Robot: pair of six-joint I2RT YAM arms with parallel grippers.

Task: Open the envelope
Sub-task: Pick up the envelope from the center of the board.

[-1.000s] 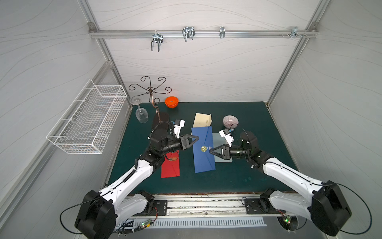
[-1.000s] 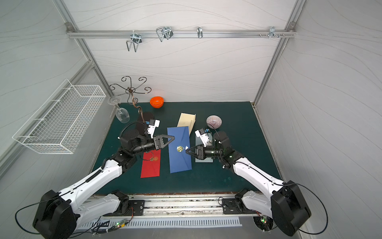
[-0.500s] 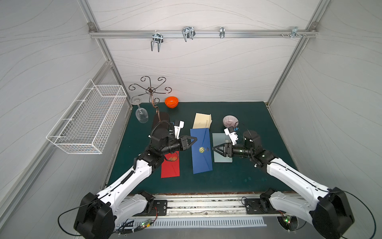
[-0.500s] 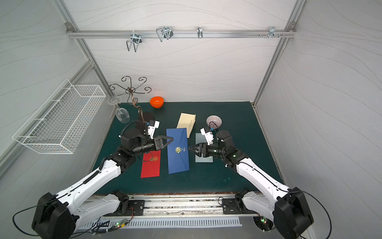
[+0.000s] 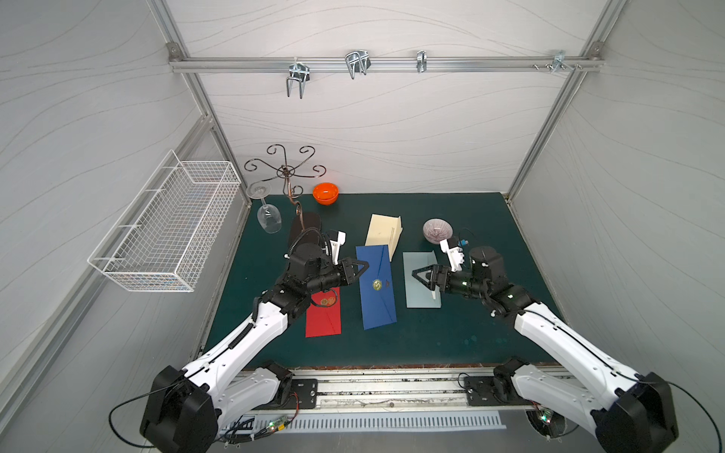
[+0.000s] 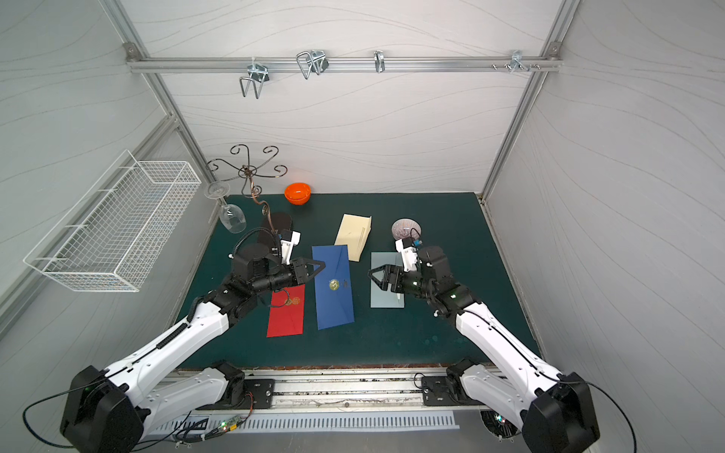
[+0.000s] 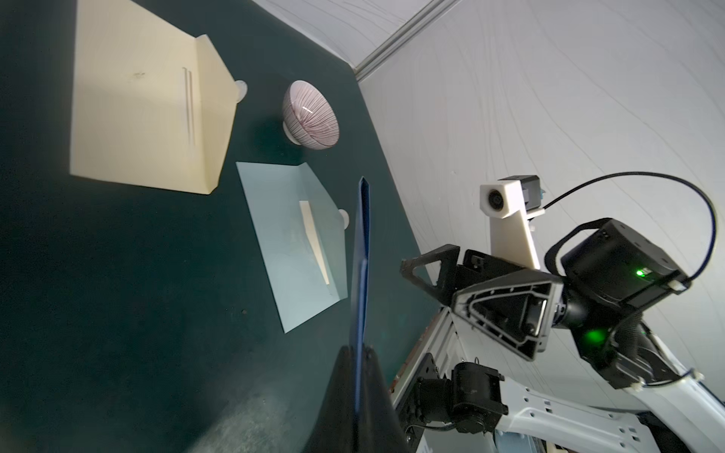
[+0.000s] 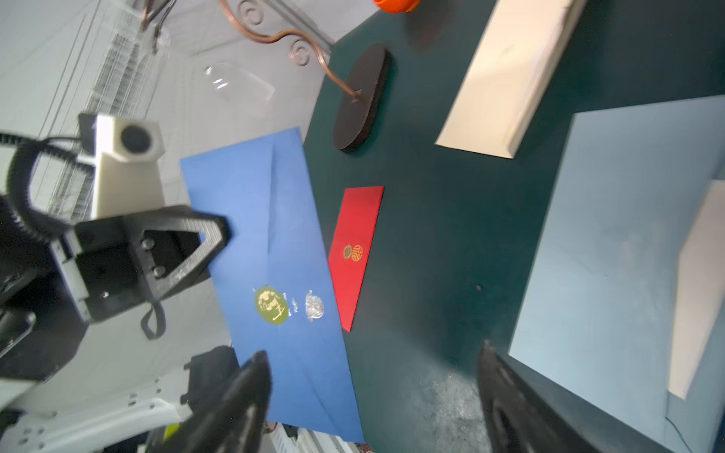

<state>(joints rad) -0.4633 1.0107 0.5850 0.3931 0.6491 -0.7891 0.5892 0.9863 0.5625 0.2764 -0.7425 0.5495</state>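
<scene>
Left gripper (image 5: 364, 267) tight on edge of blue envelope (image 5: 377, 292); right gripper (image 5: 415, 275) wide open, near its opposite edge.

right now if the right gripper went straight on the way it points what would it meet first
Most likely the blue envelope, held up by the left gripper right across from the right gripper. Depth is unclear, so it may only catch the near edge.
</scene>
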